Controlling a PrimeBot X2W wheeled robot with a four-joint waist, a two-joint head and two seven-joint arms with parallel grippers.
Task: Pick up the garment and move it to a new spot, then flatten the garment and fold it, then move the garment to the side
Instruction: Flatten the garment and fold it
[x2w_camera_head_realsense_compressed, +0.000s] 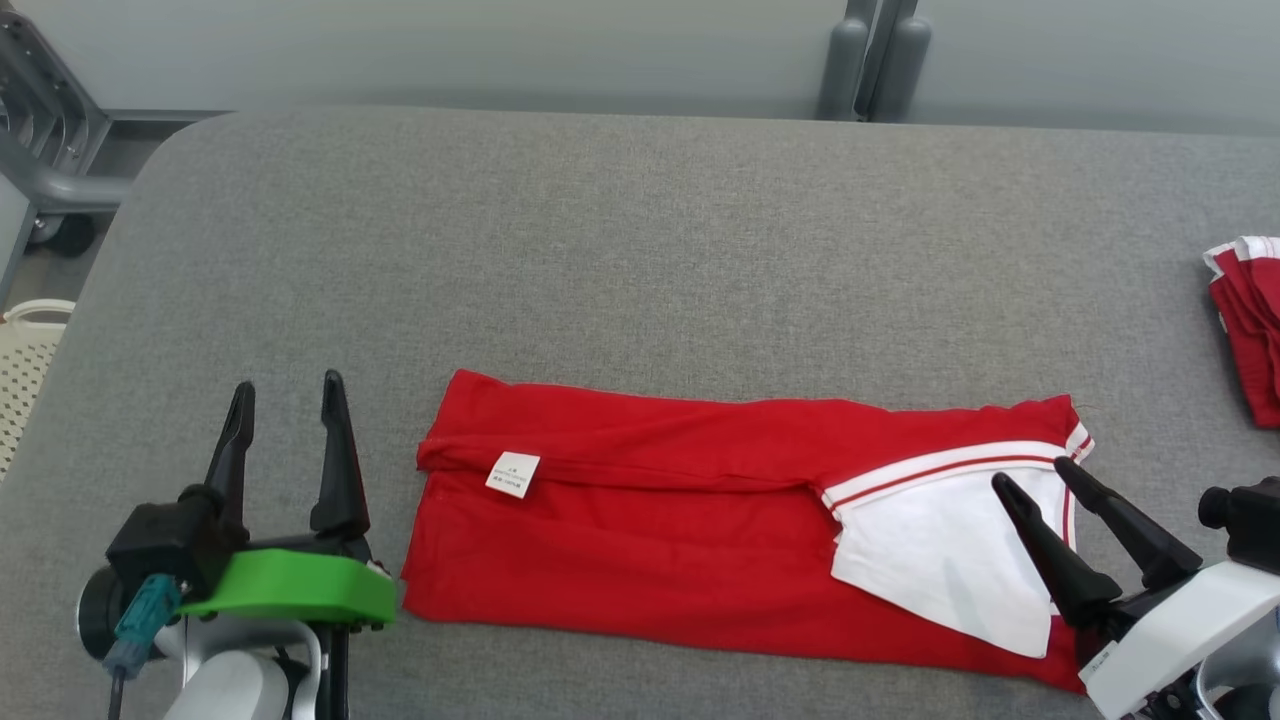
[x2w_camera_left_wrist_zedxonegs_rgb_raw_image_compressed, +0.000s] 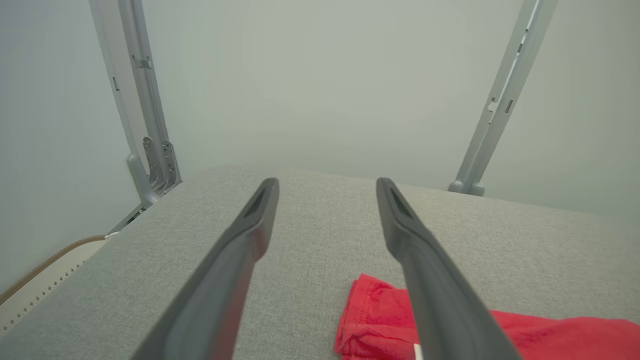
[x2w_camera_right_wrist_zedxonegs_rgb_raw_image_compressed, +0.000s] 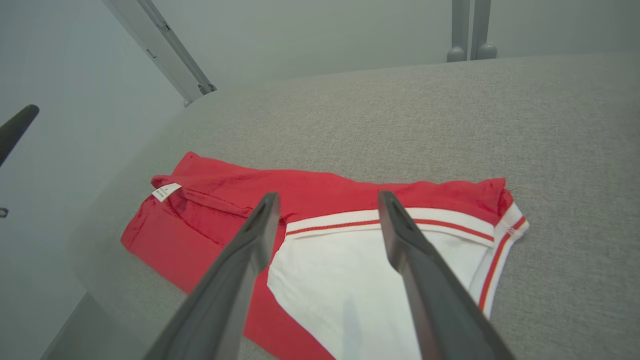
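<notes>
Right, down at the near edge, both tools are in shot. The left gripper (x2w_camera_head_realsense_compressed: 288, 382) is spread wide, its dark fingers pointing up with only grey cloth between them and nothing in its grasp. It sits just beside the left end of the garment (x2w_camera_head_realsense_compressed: 650, 540), clear of the fabric. Over on the other side, the right gripper (x2w_camera_head_realsense_compressed: 1031, 472) is also splayed wide and holds nothing. Its fingers angle in over the garment's white sleeve (x2w_camera_head_realsense_compressed: 930, 545); the tips are clear of the cloth. Its wrist view shows that white panel lying between the two fingers.

Now the garment itself: it lies on the near middle of the table (x2w_camera_head_realsense_compressed: 600, 250) as a long red band running left to right. The upper long edge is folded down over the body. A small white label (x2w_camera_head_realsense_compressed: 512, 474) sits on that fold near the left end, and red-striped white trim edges the right end.

Further back, it's bare grey padding. Out at the table's right edge, well apart, lies a second red-and-white bundle (x2w_camera_head_realsense_compressed: 1250, 330). Off the left edge there's a pale perforated basket (x2w_camera_head_realsense_compressed: 25, 360). Beyond the far edge, grey posts (x2w_camera_head_realsense_compressed: 870, 60) rise against a pale wall.
</notes>
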